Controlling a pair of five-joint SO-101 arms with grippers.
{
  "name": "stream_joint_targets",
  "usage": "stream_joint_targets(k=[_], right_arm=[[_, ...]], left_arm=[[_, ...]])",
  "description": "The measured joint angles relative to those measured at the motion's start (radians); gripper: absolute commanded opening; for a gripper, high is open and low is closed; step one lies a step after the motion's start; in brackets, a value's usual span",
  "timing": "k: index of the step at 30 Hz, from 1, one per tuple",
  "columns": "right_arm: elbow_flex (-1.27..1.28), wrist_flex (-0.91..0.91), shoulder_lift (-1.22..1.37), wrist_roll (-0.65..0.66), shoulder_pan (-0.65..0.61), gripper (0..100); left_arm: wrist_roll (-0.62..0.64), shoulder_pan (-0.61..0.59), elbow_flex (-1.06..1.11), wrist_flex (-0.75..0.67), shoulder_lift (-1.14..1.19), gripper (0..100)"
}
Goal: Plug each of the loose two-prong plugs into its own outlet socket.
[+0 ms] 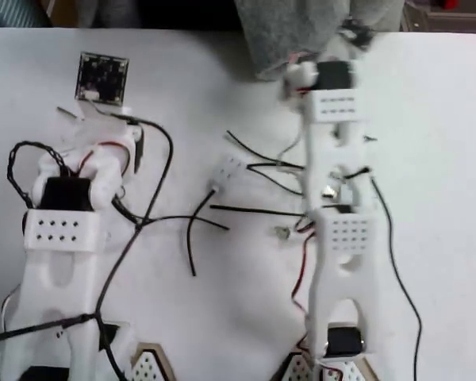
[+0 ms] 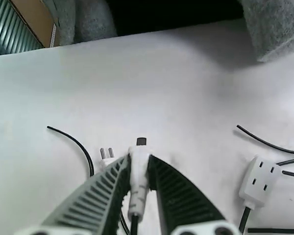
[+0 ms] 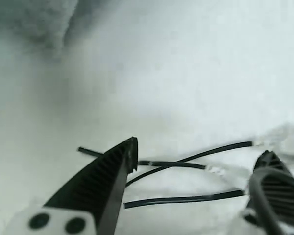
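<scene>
The left pincer is clenched on a white two-prong plug, its black cord trailing back between the fingers. A second loose plug lies on the white tabletop just beside that pincer, prongs pointing away from it. The white outlet block rests on the tabletop between the two arms, apart from both plugs. The right pincer is released, its fingers spread above black cords.
</scene>
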Motion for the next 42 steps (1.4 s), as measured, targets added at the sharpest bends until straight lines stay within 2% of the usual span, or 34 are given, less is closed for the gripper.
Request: stream_joint_targets(k=[3,8,13,17,21,25,34,42], right_arm=[[0.087,0.0,0.0,0.106,0.107,36.9],[0.238,0.0,0.021,0.16,0.273,36.9],[0.387,-0.008,0.075,0.166,0.367,36.9],[0.428,-0.009,0.109,0.166,0.382,36.9],[0.436,-0.009,0.132,0.173,0.397,36.9],[0.436,-0.009,0.132,0.173,0.397,36.8],[0.436,-0.009,0.135,0.173,0.397,36.8],[0.436,-0.009,0.135,0.173,0.397,36.8]], left_arm=[[0.0,0.0,-0.103,0.038,0.106,2],[0.029,0.003,-0.345,0.164,0.397,2],[0.19,0.032,-0.647,0.336,0.649,2],[0.344,0.092,-0.865,0.445,0.783,2],[0.451,0.172,-0.99,0.528,0.879,2],[0.589,0.239,-1.033,0.598,0.928,2],[1.122,0.348,-1.034,0.634,0.936,2],[1.241,0.396,-0.961,0.502,0.941,2]])
